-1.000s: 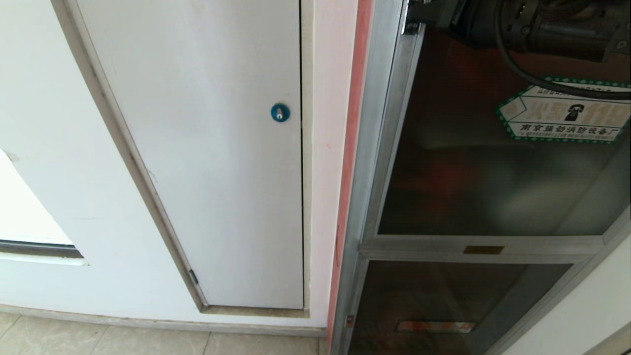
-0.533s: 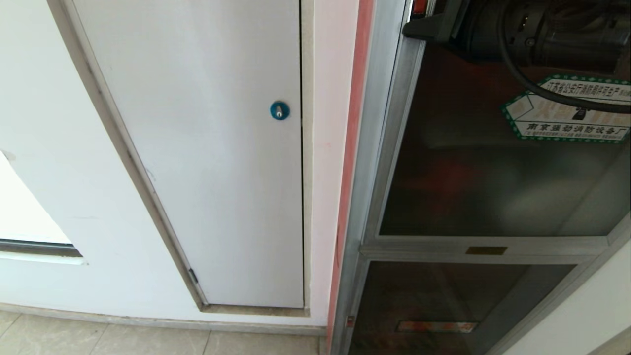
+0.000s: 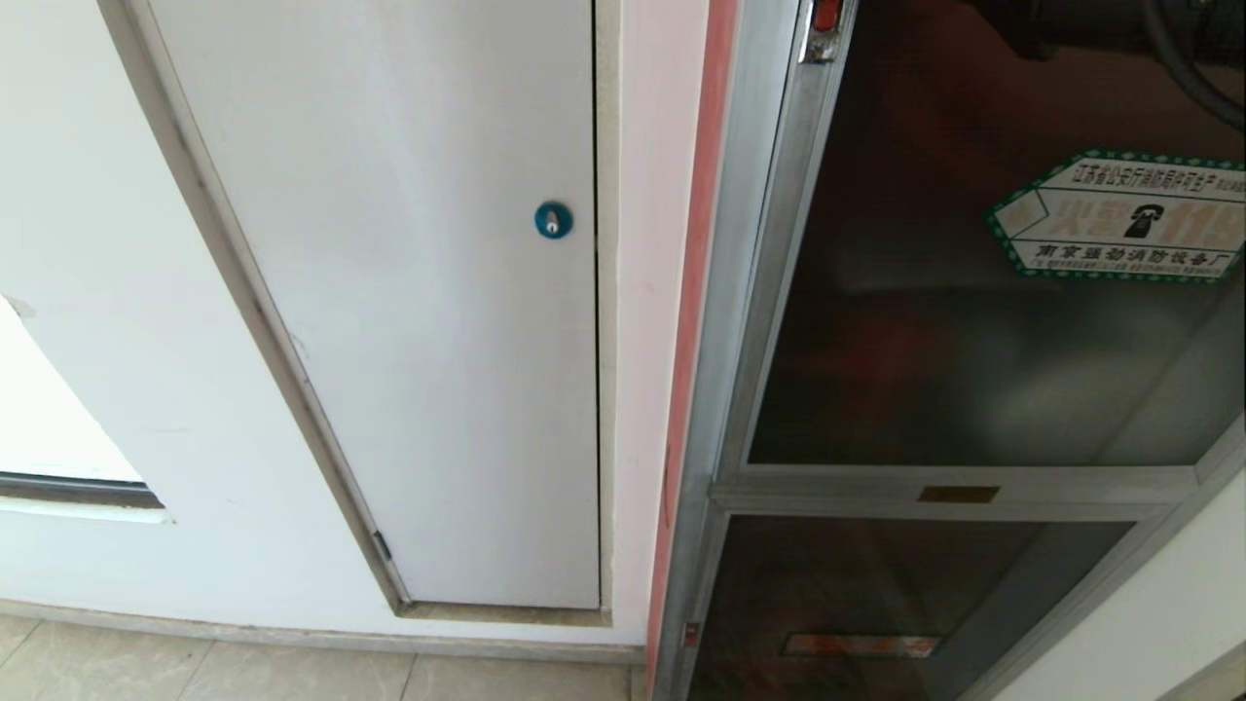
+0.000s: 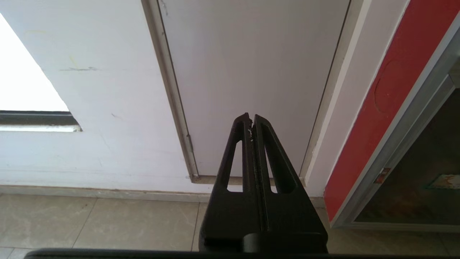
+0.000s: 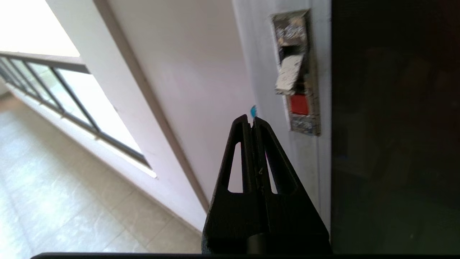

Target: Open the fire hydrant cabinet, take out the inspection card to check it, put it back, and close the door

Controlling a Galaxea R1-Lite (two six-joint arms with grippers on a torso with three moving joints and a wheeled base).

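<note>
1. The floor [image 3: 292, 672] is pale beige tile with thin grout lines; it runs as a narrow strip along the bottom left of the head view
2. The white wall [image 3: 117, 389] meets the floor at a low skirting line
3. The fire hydrant cabinet [image 3: 701, 545], silver-framed, comes down to the floor at the bottom centre of the frame
4. In the left wrist view more floor tiles fill the lower left

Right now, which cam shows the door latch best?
Right wrist view: the latch with its red button sits unobstructed on the door frame, beyond the shut right gripper. Head view catches only its lower end at the top edge. Left wrist view doesn't show it.
</note>
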